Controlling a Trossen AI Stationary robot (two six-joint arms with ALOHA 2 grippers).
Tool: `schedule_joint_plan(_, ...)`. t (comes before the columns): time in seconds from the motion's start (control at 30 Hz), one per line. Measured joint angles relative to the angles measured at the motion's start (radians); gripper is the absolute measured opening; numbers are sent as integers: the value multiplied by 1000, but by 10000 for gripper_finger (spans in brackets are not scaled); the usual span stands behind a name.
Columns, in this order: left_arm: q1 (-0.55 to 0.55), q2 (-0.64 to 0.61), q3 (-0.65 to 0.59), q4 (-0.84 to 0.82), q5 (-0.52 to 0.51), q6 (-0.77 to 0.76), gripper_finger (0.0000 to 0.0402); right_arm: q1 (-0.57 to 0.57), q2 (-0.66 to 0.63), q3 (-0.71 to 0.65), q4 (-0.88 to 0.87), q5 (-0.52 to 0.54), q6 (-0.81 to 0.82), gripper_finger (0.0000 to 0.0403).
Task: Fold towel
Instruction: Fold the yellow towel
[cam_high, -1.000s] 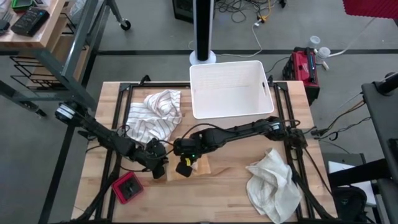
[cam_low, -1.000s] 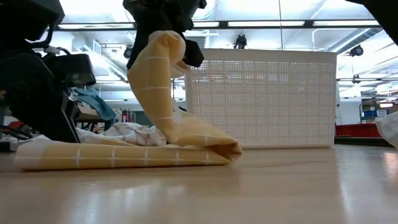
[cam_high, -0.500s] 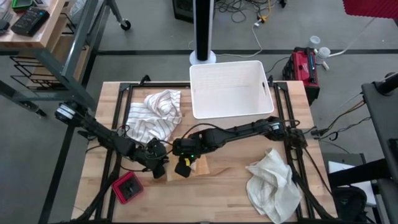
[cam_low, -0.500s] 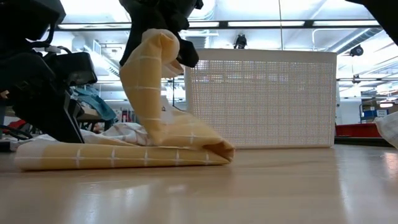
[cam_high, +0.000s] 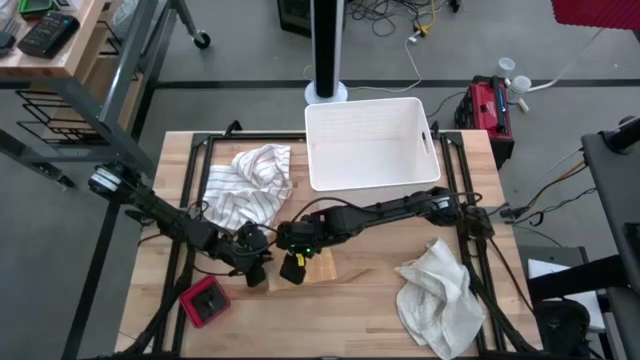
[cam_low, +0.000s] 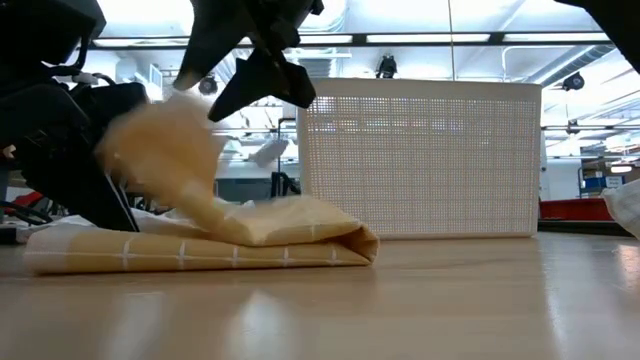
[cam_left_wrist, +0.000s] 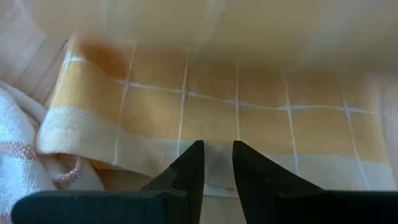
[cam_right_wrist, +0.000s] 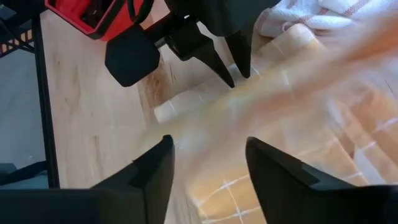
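**Towel-folding table: contents and changes**

1. Table (cam_high: 390, 300): wooden top carrying every item listed below.
2. Bin (cam_high: 370, 143): white perforated tub at the far edge, right of centre. No contents visible in it from above.
3. Striped cloth (cam_high: 250, 185): white with dark stripes, crumpled near the far left corner, just left of the bin.
4. White cloth (cam_high: 440, 290): crumpled near the right edge, toward the near right corner, well apart from the bin.
5. Towel (cam_low: 200, 245): yellow with a thin white grid, lying folded near the table's centre, between the two grippers. Its upper flap is blurred in mid-fall, loose in the air.
6. Red box (cam_high: 205, 300): small, near the near left corner.
7. Right gripper (cam_low: 250, 65): above the towel, fingers (cam_right_wrist: 273, 168) spread apart, gripping nothing.
8. Left gripper (cam_left_wrist: 217, 163): low at the towel's left end, fingers (cam_left_wrist: 186, 171) narrowly parted, their tips against the towel's edge; whether they pinch it cannot be told.

Changes from a second ago: the right gripper then held the towel's flap pinched up in a tall standing loop; it has since let go, and the flap is dropping onto the lower layer. The left gripper, bin and both cloths are unchanged.
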Motion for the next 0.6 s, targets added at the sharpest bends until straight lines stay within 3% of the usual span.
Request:
schedule_joint_plan(0.2,0,0,0,1,0,4,75,0,0,3,3,-2,-34,222)
schedule_joint_plan(0.37,-9,-7,0,-4,42,-12,75,1,-23,13,-133,49,-68,225)
schedule_joint_plan(0.47,-22,-38,25,-105,135,-94,75,12,-48,8,-208,166,-89,222)
schedule_joint_plan(0.53,-26,-67,67,-204,129,-138,75,16,-54,-3,-241,214,-107,222)
schedule_joint_plan(0.6,-35,-89,116,-297,95,-152,75,16,-60,-23,-259,198,-129,223)
